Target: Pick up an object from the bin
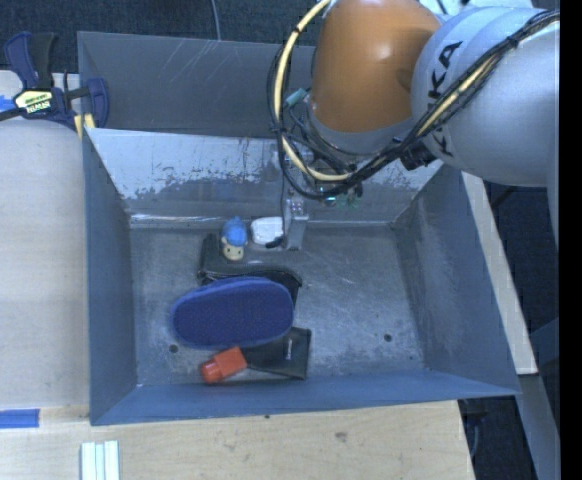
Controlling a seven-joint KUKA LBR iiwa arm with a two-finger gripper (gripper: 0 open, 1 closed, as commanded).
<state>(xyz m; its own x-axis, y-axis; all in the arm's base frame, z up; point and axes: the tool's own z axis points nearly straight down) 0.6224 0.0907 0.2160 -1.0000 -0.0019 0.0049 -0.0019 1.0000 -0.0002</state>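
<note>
Several small things cluster round a blue oval case with a soft, fabric-like top. Behind it lies a small, rounded white lump, with the gripper just beside it; I cannot tell whether the gripper is open or holds anything. A blue-capped figurine sits behind the case too. An orange block lies in front.

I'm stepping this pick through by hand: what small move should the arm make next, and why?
Probably ease slightly toward the view's left, to centre over the small white thing. The gripper sits low at the back of the bin, just right of it, with the blue-capped figure beyond; the blue oval pad lies nearer the front.
</note>
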